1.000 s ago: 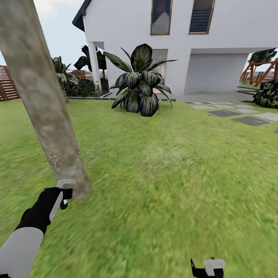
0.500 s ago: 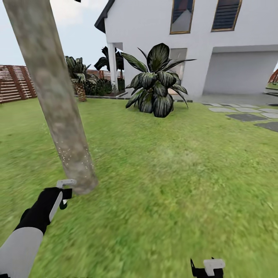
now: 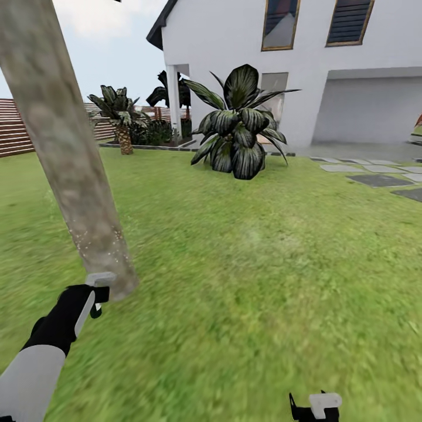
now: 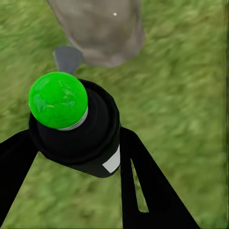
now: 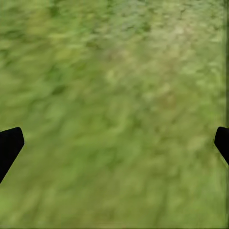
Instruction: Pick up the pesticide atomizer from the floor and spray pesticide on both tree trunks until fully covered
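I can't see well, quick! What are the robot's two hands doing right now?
Left gripper: closed on the sprayer, by the tree trunk.
Right gripper: open, holding nothing, over grass.

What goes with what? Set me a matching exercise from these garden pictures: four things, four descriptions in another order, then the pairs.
Things:
1. tree trunk
2. atomizer
3. right gripper
4. left gripper

Descriptions:
A. open over bare grass
B. black body, bright green round top
C. mottled grey-beige, pale specks low down
D. shut on the atomizer, near the trunk's base

Pairs: 1-C, 2-B, 3-A, 4-D
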